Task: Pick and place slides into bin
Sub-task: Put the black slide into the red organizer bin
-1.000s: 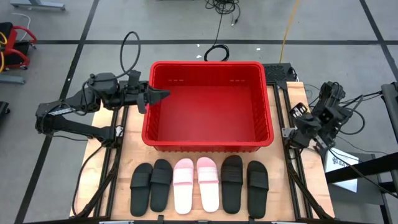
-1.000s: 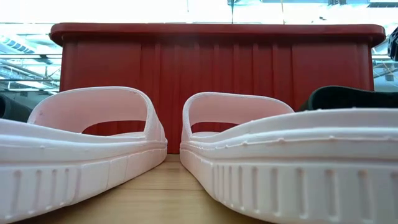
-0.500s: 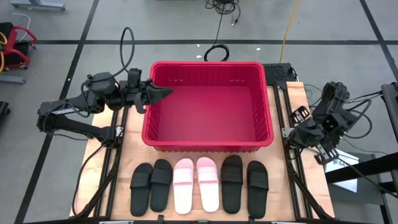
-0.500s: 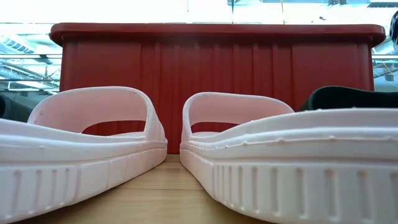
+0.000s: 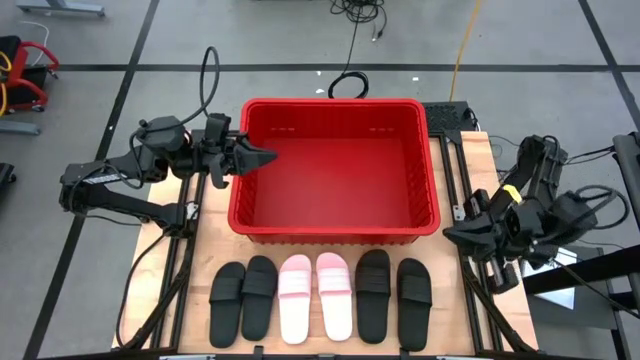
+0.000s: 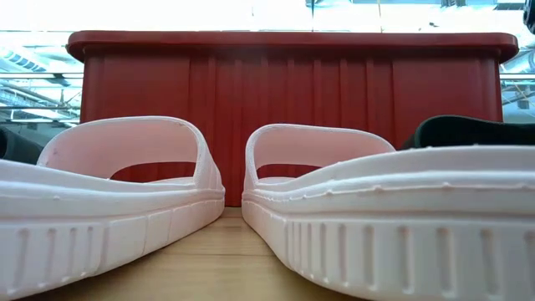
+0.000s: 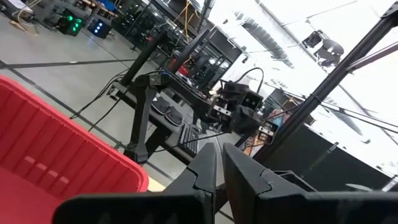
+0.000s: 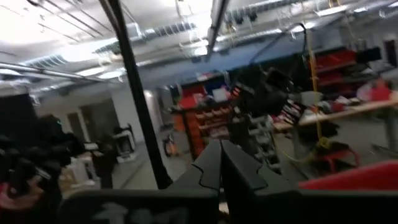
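Observation:
Six slides lie sole-down in a row along the table's near edge: two black (image 5: 243, 298), two pink (image 5: 315, 297), two black (image 5: 393, 295). The low view shows the pink pair (image 6: 125, 201) up close, with a black one (image 6: 468, 132) at the right. Behind them stands the red bin (image 5: 340, 200), which holds nothing. My left gripper (image 5: 270, 157) hovers shut over the bin's left rim, its fingers (image 7: 217, 163) together, holding nothing. My right gripper (image 5: 450, 232) is shut and raised beside the bin's near right corner, its fingers (image 8: 219, 163) pointing toward the table's left.
The wooden table (image 5: 210, 245) has a bare strip between the bin and the row of slides. Black rails (image 5: 470, 270) run along both table sides. Cables (image 5: 350, 80) lie on the floor past the far edge. The bin's wall (image 6: 284, 109) fills the low view's background.
My right gripper has risen and swung toward the table's near edge, turning until its shut fingers point toward the table's left, by the bin's near right corner. The slides and the bin have not moved.

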Available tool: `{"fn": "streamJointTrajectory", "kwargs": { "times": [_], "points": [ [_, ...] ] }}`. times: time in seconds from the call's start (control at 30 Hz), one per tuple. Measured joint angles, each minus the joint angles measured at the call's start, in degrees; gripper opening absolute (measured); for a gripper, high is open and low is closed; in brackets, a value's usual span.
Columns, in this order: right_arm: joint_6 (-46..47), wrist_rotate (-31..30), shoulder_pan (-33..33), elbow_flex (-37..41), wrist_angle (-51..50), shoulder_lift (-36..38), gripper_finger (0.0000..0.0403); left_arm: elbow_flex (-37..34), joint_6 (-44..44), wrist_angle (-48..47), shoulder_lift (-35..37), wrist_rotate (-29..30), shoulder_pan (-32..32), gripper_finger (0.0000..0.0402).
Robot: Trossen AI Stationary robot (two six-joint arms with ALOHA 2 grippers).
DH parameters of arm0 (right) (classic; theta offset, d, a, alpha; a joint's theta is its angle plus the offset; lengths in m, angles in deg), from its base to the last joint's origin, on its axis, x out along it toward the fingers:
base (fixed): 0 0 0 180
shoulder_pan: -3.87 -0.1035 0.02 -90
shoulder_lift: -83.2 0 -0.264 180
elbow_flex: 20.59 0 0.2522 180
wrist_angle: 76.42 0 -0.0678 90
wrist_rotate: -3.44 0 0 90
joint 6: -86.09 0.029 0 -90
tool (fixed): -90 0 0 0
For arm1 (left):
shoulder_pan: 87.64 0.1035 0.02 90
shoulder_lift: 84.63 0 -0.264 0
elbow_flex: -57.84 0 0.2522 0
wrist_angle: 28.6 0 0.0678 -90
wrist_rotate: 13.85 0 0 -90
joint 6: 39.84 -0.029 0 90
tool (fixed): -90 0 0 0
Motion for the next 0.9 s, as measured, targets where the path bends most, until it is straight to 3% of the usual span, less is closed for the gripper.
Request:
{"fn": "streamJointTrajectory", "kwargs": {
  "times": [0.37,0.9],
  "points": [
    [0.10,-24.02,-7.04,2.10,-4.69,-2.99,0.0010,-0.04,-4.32,0.55,0.35,-0.99,0.04,0.0026],
    [19.25,-25.36,-7.89,11.56,-4.19,-5.71,0.0153,-0.04,-4.59,0.43,0.35,-1.04,0.04,0.0026]
  ]
}}
